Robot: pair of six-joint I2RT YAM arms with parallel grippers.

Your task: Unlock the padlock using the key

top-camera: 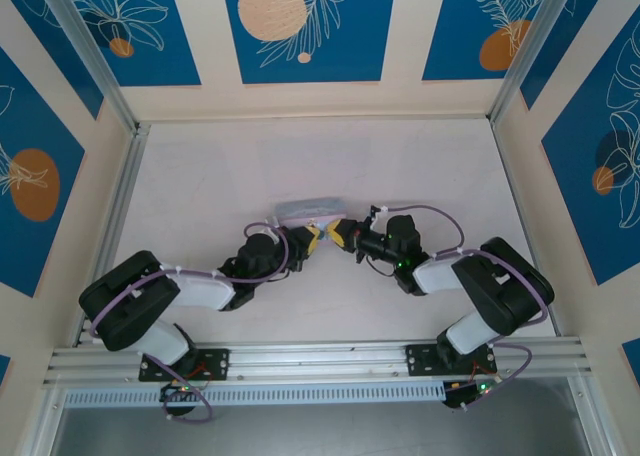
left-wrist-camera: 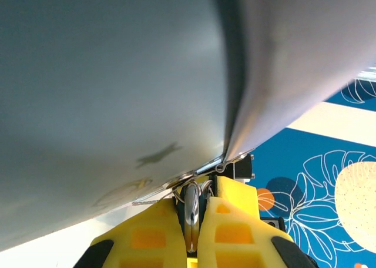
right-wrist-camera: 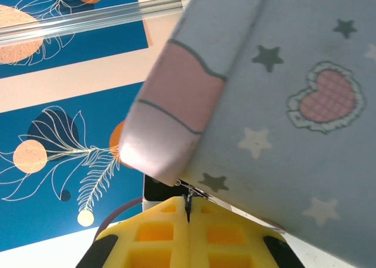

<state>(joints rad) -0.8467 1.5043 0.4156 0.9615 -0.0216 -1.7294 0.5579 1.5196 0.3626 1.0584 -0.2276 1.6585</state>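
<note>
Fig.: both hands meet at desk [top-camera: 200,176] centre, just at 6 o'clock of the tin [top-camera: 300,210]. L hand [top-camera: 313,239] comes in from 8 o'clock, closed on a small rounded grey metal piece, prob. the padlock [left-wrist-camera: 192,212], which sits at the tin's seam. R hand [top-camera: 338,234] comes in from 4 o'clock, pads pressed together on a thin dark sliver, prob. the key [right-wrist-camera: 188,198]. Keyhole not visible, so can't tell if the key is seated. Risks: key tip misses the slot & skates off. A thin pinch may let the key twist in the pads. The tin isn't clamped, so a push may slide it toward 12 o'clock. The hands are near enough to bump each other.
</note>
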